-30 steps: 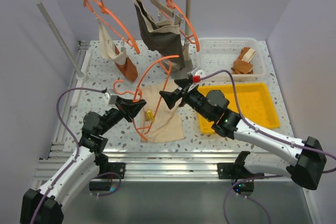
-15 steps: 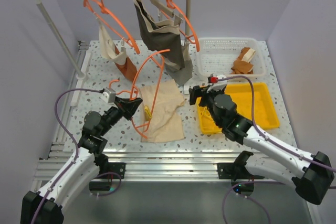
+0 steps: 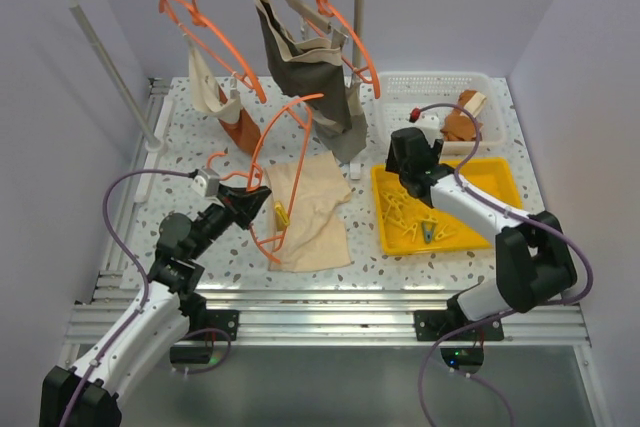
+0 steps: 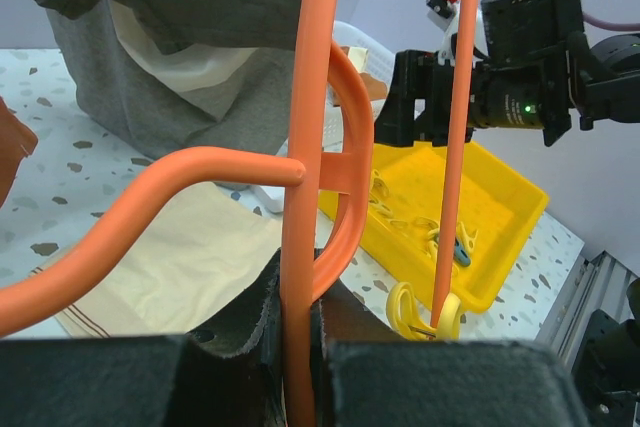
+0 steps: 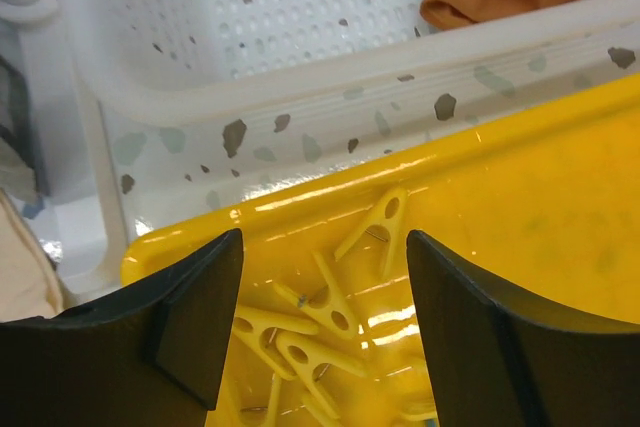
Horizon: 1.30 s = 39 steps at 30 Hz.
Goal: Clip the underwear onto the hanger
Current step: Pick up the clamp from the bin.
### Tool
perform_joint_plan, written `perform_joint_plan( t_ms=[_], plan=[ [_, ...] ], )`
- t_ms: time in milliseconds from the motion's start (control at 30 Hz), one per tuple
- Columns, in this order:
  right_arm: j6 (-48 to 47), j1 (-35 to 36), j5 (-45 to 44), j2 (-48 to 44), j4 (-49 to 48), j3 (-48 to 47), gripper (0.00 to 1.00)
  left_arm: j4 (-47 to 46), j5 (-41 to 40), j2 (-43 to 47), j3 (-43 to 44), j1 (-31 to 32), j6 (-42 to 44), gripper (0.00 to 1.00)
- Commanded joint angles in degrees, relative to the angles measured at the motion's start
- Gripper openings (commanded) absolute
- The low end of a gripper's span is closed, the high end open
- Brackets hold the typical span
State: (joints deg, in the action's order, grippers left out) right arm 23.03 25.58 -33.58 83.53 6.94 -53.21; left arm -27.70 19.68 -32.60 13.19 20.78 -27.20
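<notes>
1. Left gripper (image 4: 297,299): we record its fingers closed tight on the hanger (image 4: 298,147), clamping the orange wire. The loop stands tilted above the table (image 3: 180,147)
2. The underwear (image 3: 312,209): we log it lying flat on the table between the 2 arms, its left edge beneath the hanger
3. Yellow clip (image 3: 282,215): 1, seated on the hanger's thin wire over the cloth's left edge; we cannot tell whether it bites the cloth
4. Right gripper (image 5: 325,322): we note jaws wide apart, holding nothing, over the far left corner of the yellow tray (image 3: 497,171)
5. Loose clips (image 5: 370,227): several, lying in that tray
6. White basket (image 3: 425,97): just behind the tray, holding a rust-orange cloth (image 3: 462,125)
</notes>
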Motion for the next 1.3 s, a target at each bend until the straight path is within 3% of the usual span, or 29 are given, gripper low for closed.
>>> perform_joint_plan(
  t_ms=[0, 133, 333, 667, 967, 1267],
  plan=[
    [4.3, -0.54, -2.62, 0.94, 4.22, -1.81, 0.69, -1.21, 0.18, 0.43, 0.7, 0.23, 1.18, 0.0],
    [5.01, -0.8, -2.63, 1.72, 3.52, 0.3, 0.66, -1.83, 0.62, -0.44, 0.61, 0.23, 1.1, 0.0],
    [6.85, -1.24, -0.09, 5.68, 2.47, 1.7, 0.54, -2.88, 1.32, -1.33, 0.43, 0.23, 0.75, 0.0],
    [0.1, -1.33, 8.44, 8.14, -9.2, 7.06, 0.59, -3.85, 1.85, -2.12, 0.17, 0.23, 0.4, 0.0],
    [-1.14, -1.33, 10.72, 4.72, -11.59, 9.7, 0.6, -4.64, 2.03, -2.55, -0.01, 0.23, 0.13, 0.0],
    [-0.27, -1.33, 9.42, 4.0, -4.4, 7.51, 0.57, -5.96, 3.43, -3.79, -0.09, 0.14, -0.4, 0.0]
  ],
)
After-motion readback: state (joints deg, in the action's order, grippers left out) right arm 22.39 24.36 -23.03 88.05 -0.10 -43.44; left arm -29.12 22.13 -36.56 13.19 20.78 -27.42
